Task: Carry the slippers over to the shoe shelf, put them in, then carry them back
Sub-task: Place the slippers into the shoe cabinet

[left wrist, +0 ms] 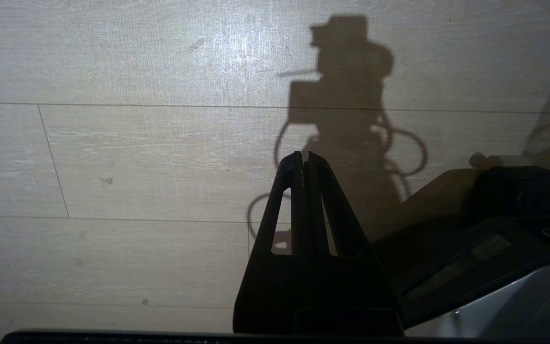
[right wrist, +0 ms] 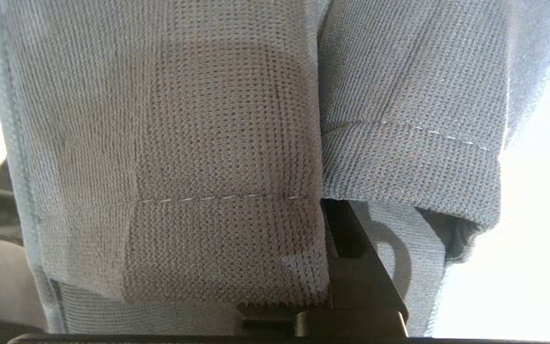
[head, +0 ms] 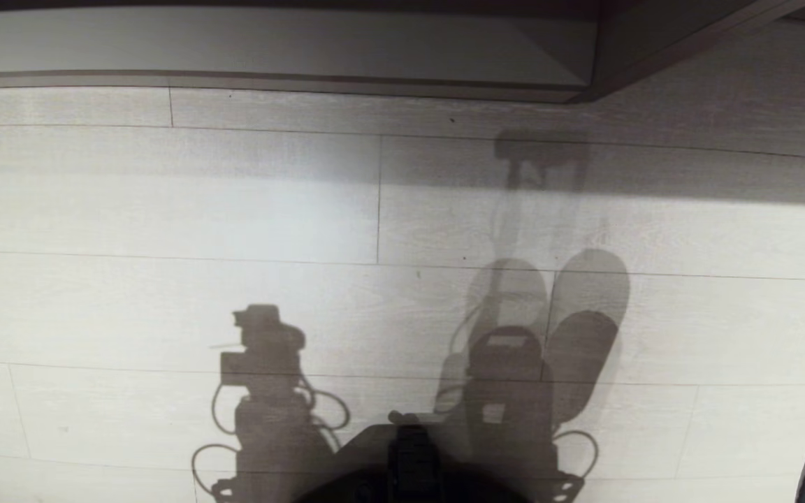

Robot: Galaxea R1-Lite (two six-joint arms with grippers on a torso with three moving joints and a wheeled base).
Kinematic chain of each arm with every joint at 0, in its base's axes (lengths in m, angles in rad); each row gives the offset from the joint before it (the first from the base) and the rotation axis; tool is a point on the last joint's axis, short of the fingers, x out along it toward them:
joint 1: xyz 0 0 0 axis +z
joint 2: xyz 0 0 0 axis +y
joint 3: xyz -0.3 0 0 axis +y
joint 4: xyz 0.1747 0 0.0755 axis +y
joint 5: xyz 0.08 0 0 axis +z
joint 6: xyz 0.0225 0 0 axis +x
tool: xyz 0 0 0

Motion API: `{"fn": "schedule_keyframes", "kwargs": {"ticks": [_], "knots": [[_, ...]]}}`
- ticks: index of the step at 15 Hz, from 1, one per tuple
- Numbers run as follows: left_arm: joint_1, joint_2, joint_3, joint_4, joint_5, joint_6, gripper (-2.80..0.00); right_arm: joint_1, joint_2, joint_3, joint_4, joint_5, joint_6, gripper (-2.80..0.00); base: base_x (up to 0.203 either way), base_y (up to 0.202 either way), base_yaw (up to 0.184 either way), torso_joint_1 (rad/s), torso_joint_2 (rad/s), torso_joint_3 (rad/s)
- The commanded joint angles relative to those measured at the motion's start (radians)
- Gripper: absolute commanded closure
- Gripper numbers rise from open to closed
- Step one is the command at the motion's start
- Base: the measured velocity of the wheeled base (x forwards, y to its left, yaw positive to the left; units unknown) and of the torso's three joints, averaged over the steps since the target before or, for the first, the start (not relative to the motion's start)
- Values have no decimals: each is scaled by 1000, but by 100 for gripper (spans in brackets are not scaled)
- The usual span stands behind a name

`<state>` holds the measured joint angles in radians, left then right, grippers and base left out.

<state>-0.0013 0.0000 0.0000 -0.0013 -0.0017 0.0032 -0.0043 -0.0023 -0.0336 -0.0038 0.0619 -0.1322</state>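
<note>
- Nearest, at the lower edge of the head view, the dark top of the robot's own body [head: 409, 454] juts in over the pale plank floor [head: 165, 209].
- The left gripper [left wrist: 305, 160] hangs over bare floor planks in its wrist view, its two black fingers pressed together with nothing between them; its shadow [head: 266, 370], cables looped around it, lies on the floor left of the body.
- The right gripper [right wrist: 325, 286] is clamped on the slippers [right wrist: 237, 143] — one black finger [right wrist: 351, 258] shows between the two grey knitted bands, which fill nearly the whole right wrist view side by side, touching. A line of pale stitching crosses each band.
- In the head view the slippers themselves do not show; only two long rounded shadows [head: 570, 328] lie on the floor right of the body, with the arm's shadow among them.
- Farther on, a broad band of shade crosses the planks.
- Farthest, along the floor's far edge, the shoe shelf [head: 284, 45] — a pale board with a dark rim below it and a dark upright at its right end.
</note>
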Motion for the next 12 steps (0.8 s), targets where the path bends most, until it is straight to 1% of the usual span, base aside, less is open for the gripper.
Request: {"fn": "schedule_keyframes", "kwargs": {"ticks": [1, 4, 7, 9, 12], "knots": [[0, 0, 0, 0, 0, 0, 0, 0, 1, 0, 0, 1, 0, 0, 0, 0, 0, 0, 0, 0], [0, 0, 0, 0, 0, 0, 0, 1, 1, 1, 2, -3, 29, 0, 0, 0, 0, 0, 0, 0], [0, 0, 0, 0, 0, 0, 0, 0, 1, 0, 21, -21, 29, 0, 0, 0, 0, 0, 0, 0], [0, 0, 0, 0, 0, 1, 0, 1, 1, 17, 40, -47, 22, 0, 0, 0, 0, 0, 0, 0], [0, 0, 0, 0, 2, 0, 0, 1, 1, 20, 33, -47, 22, 0, 0, 0, 0, 3, 3, 43]]}}
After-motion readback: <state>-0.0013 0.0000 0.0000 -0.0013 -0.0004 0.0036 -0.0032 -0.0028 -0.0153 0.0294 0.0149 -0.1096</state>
